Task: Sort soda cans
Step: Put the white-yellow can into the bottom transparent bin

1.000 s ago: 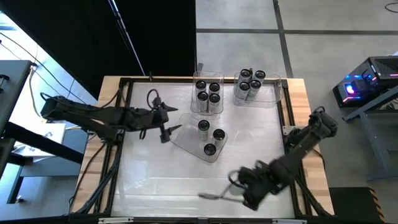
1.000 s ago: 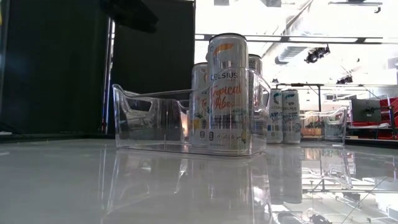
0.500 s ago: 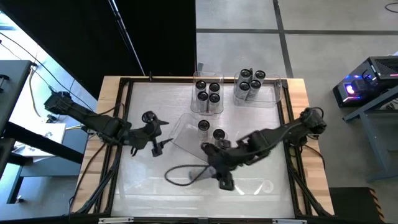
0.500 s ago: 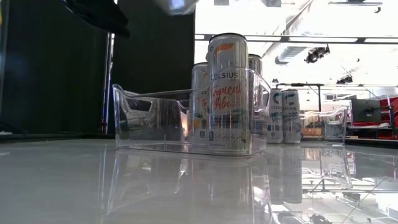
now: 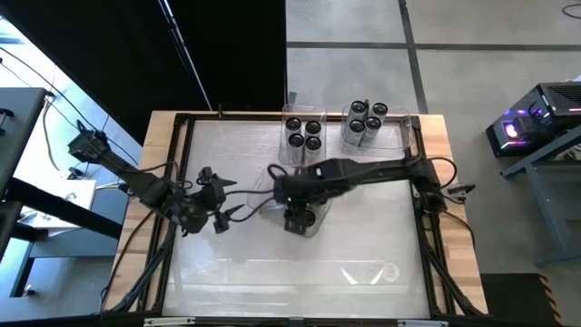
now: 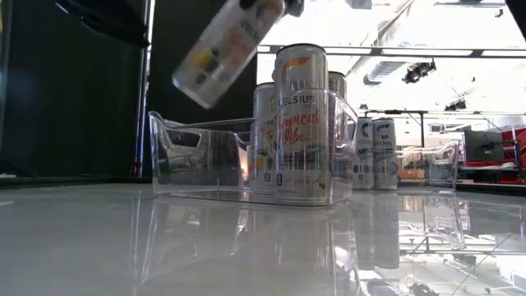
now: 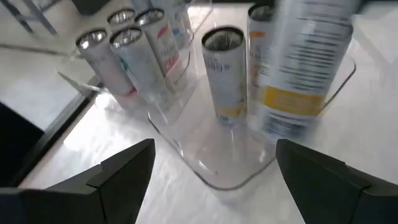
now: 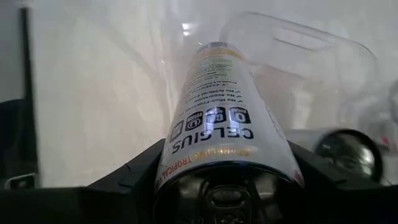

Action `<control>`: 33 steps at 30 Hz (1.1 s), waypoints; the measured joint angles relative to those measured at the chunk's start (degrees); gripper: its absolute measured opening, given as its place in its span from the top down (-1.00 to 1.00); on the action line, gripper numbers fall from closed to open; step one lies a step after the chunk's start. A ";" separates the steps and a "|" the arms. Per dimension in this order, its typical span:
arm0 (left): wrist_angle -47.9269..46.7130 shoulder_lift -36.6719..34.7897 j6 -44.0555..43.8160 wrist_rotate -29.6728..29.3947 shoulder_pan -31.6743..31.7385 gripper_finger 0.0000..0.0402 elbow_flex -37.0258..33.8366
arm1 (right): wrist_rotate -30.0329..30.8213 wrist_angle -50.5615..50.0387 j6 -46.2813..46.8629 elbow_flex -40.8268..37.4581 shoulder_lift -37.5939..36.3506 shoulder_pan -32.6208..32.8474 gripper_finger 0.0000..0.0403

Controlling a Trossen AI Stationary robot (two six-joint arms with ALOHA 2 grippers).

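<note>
Right tool (image 8: 227, 180) pinches a soda can (image 6: 226, 45), tilted, in the air over the clear tray (image 5: 268, 195) near the table (image 5: 363, 245) middle; other cans (image 5: 304, 132) stand in trays by the far edge. Left tool (image 7: 214, 168) spread, empty, near the left edge beside that tray.

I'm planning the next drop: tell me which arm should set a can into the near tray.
Right. Its tool already holds a tilted can above the near tray; the left tool is open, empty, beside it.
</note>
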 joint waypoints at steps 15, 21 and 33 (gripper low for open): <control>5.73 11.76 -2.71 12.97 6.22 -0.63 -0.05 | -4.13 -8.44 1.54 -0.04 3.64 -3.57 -0.17; 10.45 16.46 -2.39 14.91 7.56 -0.63 -0.07 | -6.02 -7.88 0.42 -0.10 7.07 -3.55 -0.17; 12.68 17.87 -5.53 15.33 7.87 -0.63 -0.07 | -6.55 -4.94 -2.60 -0.12 8.57 -3.70 -0.17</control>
